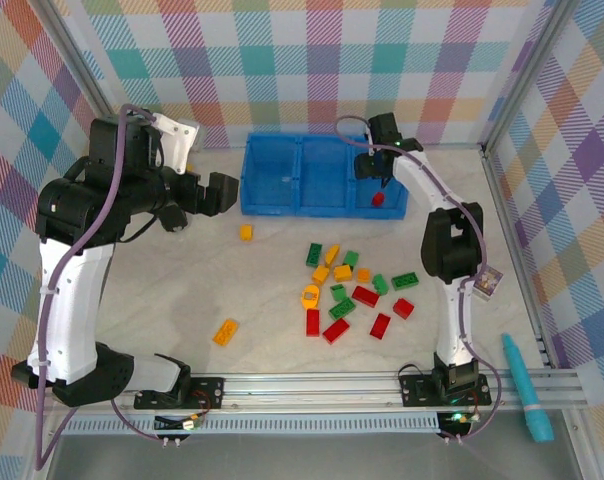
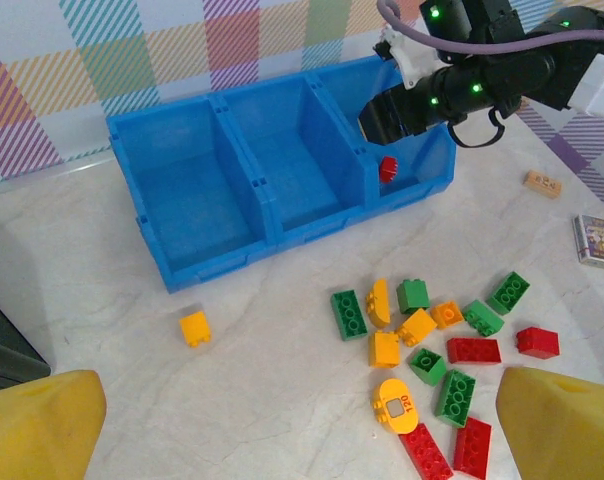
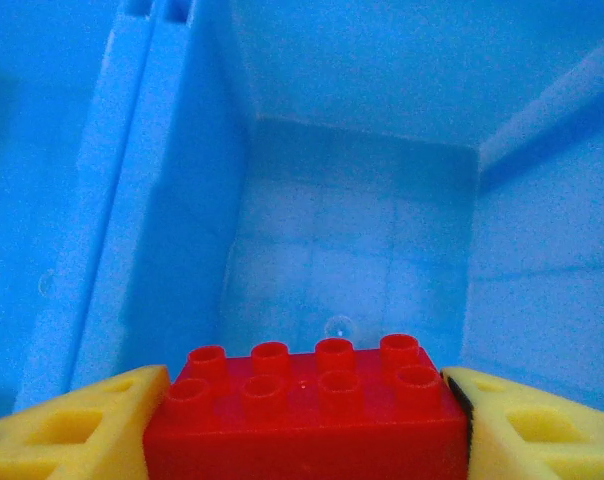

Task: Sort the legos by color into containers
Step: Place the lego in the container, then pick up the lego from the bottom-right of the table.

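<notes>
The right gripper (image 3: 307, 432) is clenched on a red brick (image 3: 304, 405). Its yellow fingers (image 3: 72, 430) press against the brick's two short ends, and the studs show on top. The brick hangs in the mouth of the right compartment (image 3: 332, 260) of the blue bin (image 1: 282, 206), and the compartment's floor and side walls show beyond it. The bin's three compartments lie side by side along the far edge of the tabletop (image 1: 142, 290), about midway between the far corners.

The left gripper (image 1: 218, 192) has its jaws spread wide with nothing between them. Its yellow fingertips (image 2: 37, 425) sit at the lower corners of the left wrist view. It hovers over the tabletop just beside the bin's left end.

The loose legos (image 1: 354, 288), red, green and yellow-orange, lie clustered in the middle of the tabletop, toward the right edge, and some of them touch. Among them is a round yellow piece (image 2: 394, 405) printed with digits. One small yellow brick (image 1: 246, 232) sits alone near the bin's front wall. An orange brick (image 1: 225, 332) lies well apart from the cluster, toward the near left corner.

A pale tan piece (image 2: 544, 183) and a small printed card (image 2: 597, 240) lie near the right edge. A teal pen-shaped object (image 1: 527, 390) rests by the near right corner.
</notes>
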`<action>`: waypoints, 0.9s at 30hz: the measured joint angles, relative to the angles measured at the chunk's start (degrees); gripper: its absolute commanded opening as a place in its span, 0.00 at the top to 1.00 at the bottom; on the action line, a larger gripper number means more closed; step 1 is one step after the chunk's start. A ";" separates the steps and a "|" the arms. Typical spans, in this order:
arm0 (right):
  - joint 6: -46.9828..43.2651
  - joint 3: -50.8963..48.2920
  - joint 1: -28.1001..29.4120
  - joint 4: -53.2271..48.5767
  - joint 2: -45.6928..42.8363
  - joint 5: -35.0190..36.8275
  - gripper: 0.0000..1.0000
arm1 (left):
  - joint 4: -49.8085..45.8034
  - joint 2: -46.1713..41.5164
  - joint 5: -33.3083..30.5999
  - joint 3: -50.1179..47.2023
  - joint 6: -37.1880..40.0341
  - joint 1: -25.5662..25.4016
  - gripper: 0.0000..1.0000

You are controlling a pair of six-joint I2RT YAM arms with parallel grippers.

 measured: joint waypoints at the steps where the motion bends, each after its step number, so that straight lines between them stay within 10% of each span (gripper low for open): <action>1: 0.00 0.00 0.04 -0.24 0.02 0.09 0.42 | 0.02 0.11 0.00 0.09 0.00 0.00 0.00; 12: -1.03 -7.10 0.09 -0.50 -5.70 0.59 0.19 | 0.02 0.66 -1.05 0.13 0.00 0.00 0.00; 27: 10.86 -51.80 0.09 -1.42 -49.64 -2.58 0.12 | 0.09 -2.05 -0.74 -2.64 -0.02 0.00 0.00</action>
